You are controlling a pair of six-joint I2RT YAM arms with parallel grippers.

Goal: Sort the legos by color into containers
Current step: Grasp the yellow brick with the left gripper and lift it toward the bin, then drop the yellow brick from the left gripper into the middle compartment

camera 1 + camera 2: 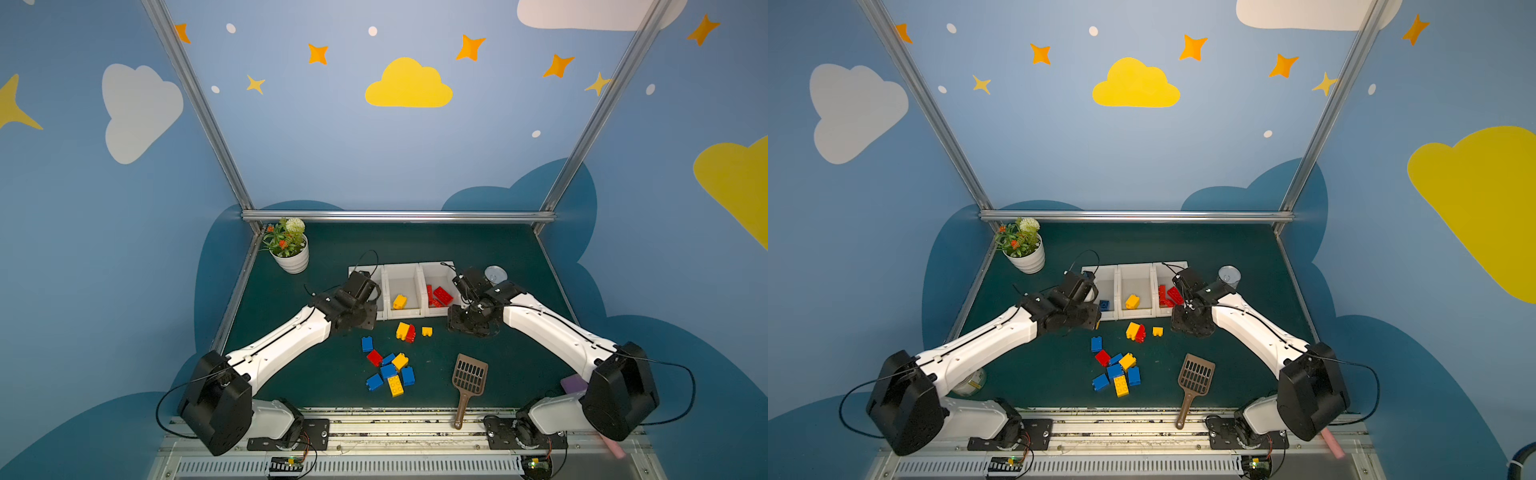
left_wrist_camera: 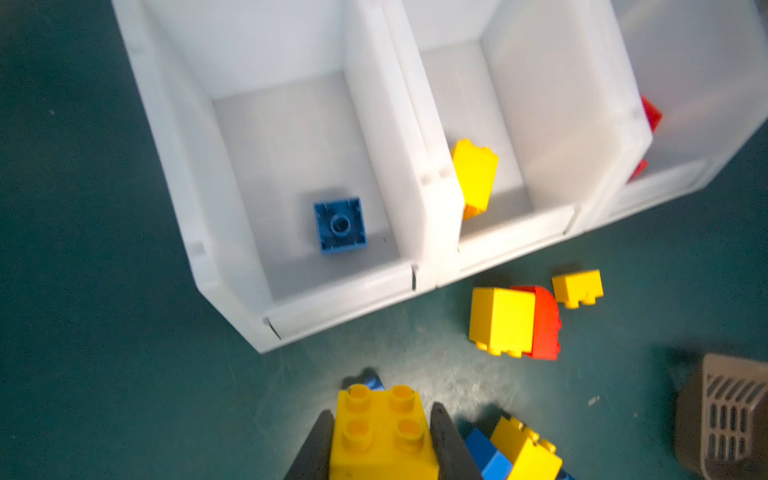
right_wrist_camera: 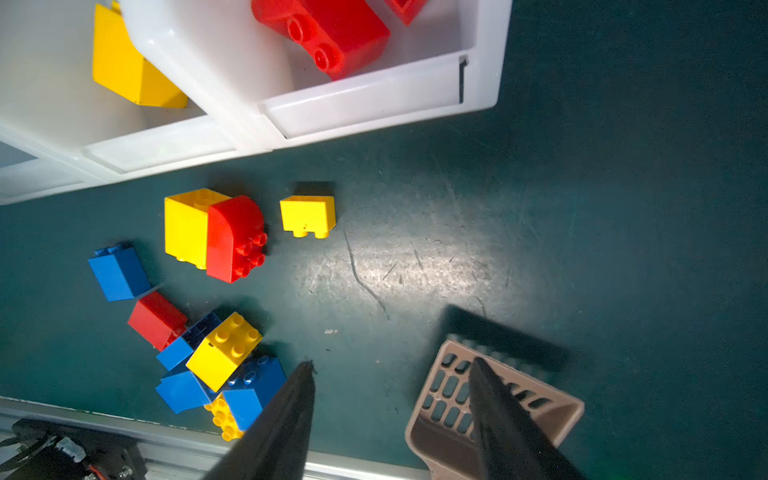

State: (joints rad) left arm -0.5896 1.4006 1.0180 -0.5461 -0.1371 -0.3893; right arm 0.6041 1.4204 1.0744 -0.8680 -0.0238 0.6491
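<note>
The left gripper [image 2: 382,413] was squeezed tight on a yellow brick [image 2: 382,440], with a black finger [image 2: 316,449] on each side. The brick's bumps faced the wrist camera. The brick was held above the green mat [image 2: 104,332], just on the near side of the left bin [image 2: 174,145].

Three white bins stood side by side in the middle of the mat. The left bin had one blue brick [image 2: 340,224] in it, lying upside down. The middle bin [image 2: 515,237] had one yellow block [image 2: 476,174]. The right bin [image 3: 365,104] had red bricks [image 3: 328,33].

The right gripper [image 3: 390,363] had its fingers apart, with nothing between them. It hung over the mat by the near right corner of the right bin.

More bricks lay loose on the near side of the bins. A big yellow brick [image 1: 402,330] touched a red curved brick [image 1: 411,333], and a small yellow brick [image 1: 427,331] sat just to their right. Nearer still was a heap [image 1: 388,370] of blue, red and yellow bricks. A brown scoop [image 1: 469,374] lay to the right of the heap.
</note>
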